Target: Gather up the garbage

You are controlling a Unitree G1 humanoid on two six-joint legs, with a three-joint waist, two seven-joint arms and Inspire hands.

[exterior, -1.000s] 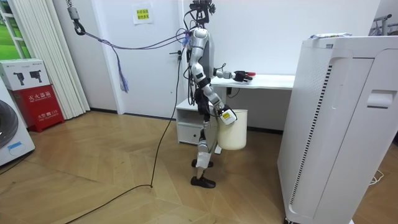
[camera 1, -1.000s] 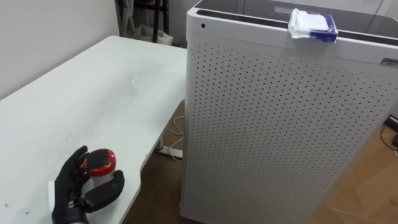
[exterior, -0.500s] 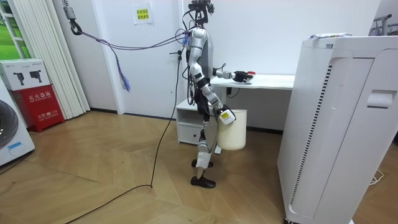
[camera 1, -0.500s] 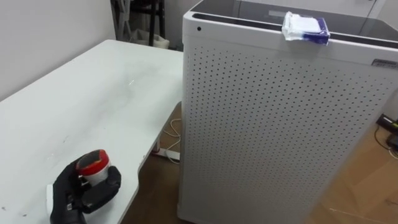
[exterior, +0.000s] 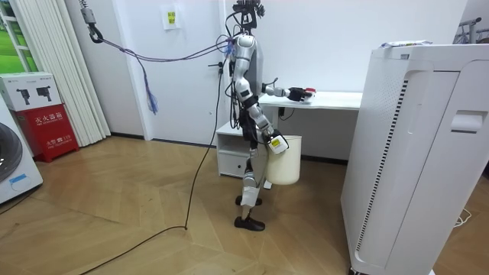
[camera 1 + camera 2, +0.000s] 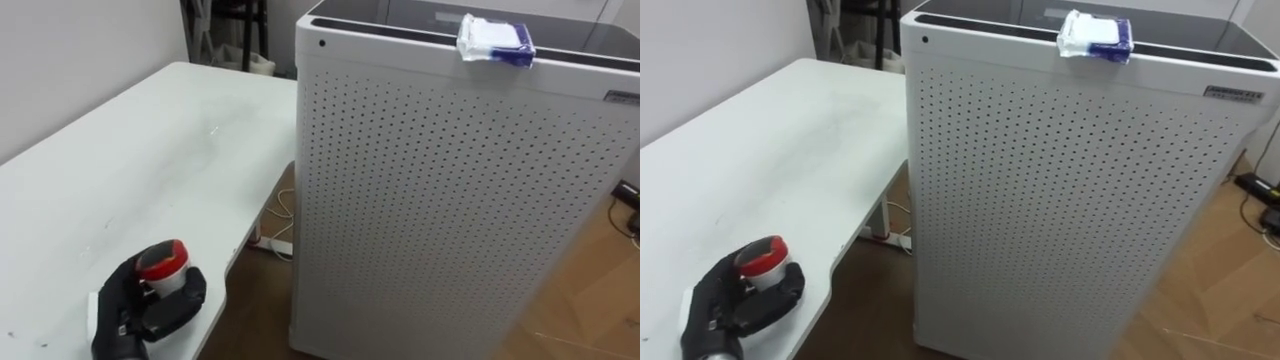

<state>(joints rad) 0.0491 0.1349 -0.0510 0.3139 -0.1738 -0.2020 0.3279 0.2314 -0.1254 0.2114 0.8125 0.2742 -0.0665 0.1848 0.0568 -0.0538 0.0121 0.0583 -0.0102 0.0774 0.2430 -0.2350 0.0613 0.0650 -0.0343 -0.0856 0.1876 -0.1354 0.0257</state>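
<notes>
Ct: 1 red-lid cup (image 6: 162, 264) at 7 o'clock, 1 table (image 6: 150, 150), 1 purifier (image 6: 450, 200), 1 tissue pack (image 6: 495, 40), 1 bin (image 5: 286, 164).

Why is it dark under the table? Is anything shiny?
Left eye view: the table shades the floor beneath its edge, and the left hand curled round the red-capped cup throws no strong shadow. Right eye view: the white machine's dark top mirrors pale light. Room view: the floor has a sheen.
</notes>
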